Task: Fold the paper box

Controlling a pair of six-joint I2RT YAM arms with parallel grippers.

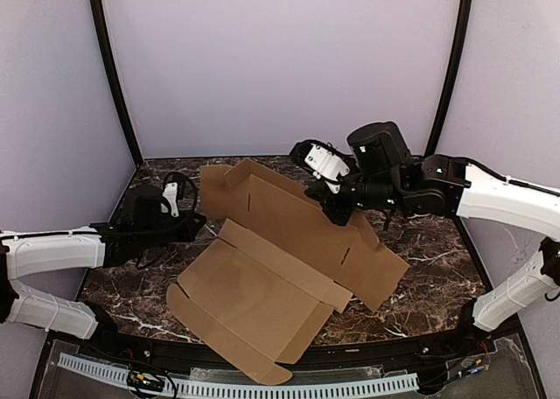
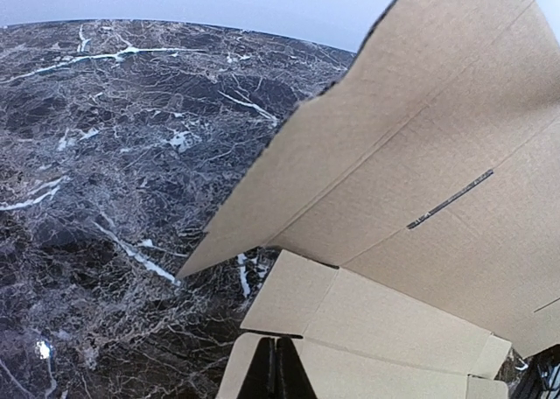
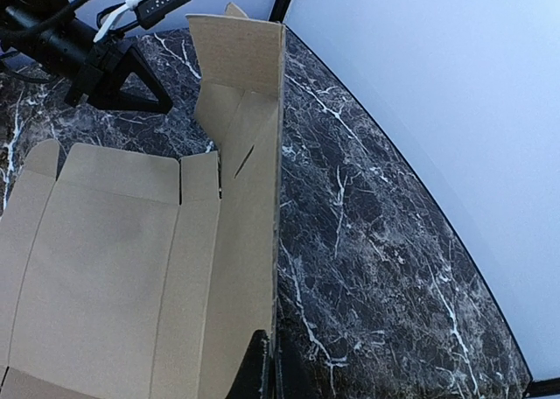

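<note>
Pale lilac walls [image 1: 280, 58] close in three sides, with black poles [image 1: 114, 75] running up the two back corners. Below them lies a desk [image 1: 420, 268] of dark, glossy marble-patterned stone veined in white.

Spread over the middle of the desk is the paper box [image 1: 262, 285], a large die-cut sheet of plain brown cardboard. It is matte and unprinted, with scored creases, rounded flaps and narrow slots [image 1: 248, 202]. Its near half lies flat, one rounded corner reaching the desk's front edge. The long far panel stands tilted off the stone, and a flap at its far-left end rises upright.

A white-shelled left arm [image 1: 52, 250] with black joints reaches in low from the left. The matching right arm [image 1: 507, 198] comes in higher from the right.

The right hand [image 1: 337, 211] sits over the raised far panel. Its black fingers [image 3: 261, 368] are fully closed and pinch the thin upper edge of that panel, which runs straight away from them in the right wrist view.

The left hand [image 1: 197, 226] is at the sheet's left edge, also fully closed. Its dark fingertips [image 2: 276, 373] are in the air there, just short of the cardboard.
</note>
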